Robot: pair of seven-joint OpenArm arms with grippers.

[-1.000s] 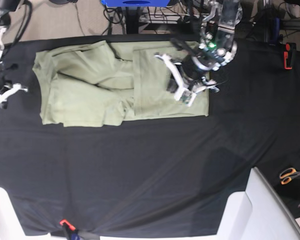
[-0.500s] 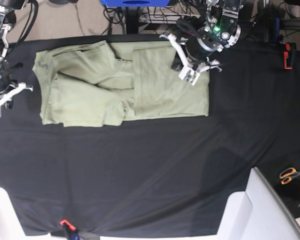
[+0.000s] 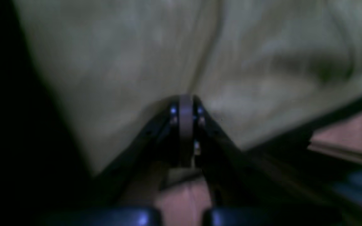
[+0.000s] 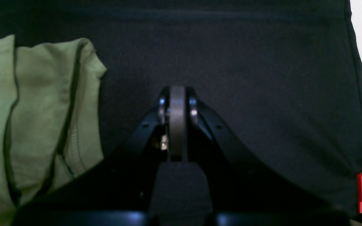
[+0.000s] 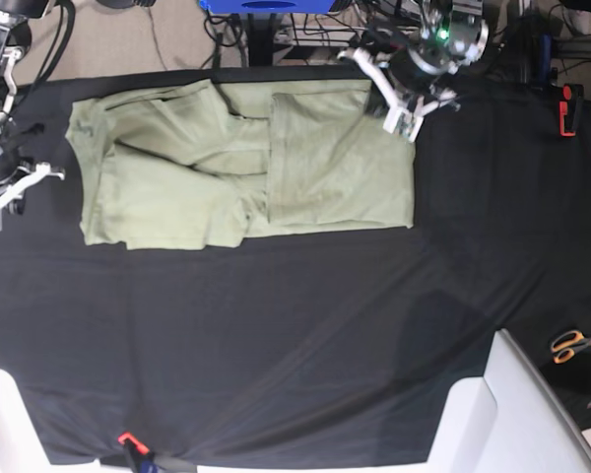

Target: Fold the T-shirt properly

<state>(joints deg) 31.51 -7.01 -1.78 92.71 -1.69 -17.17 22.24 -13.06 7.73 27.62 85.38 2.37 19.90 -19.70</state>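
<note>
My left claw is pressed together with nothing between its tips, and past them its camera shows blurred pale green cloth. My right claw is likewise together on nothing, hanging over bare black tabletop, with a folded green edge off to one side. Only the base view gives the whole: one T-shirt, partly folded, lying flat toward the far side of the tabletop, my left claw over its far corner, my right claw just off its opposite end. Also one pair of orange-handled scissors (right edge) and two red clamps.
</note>
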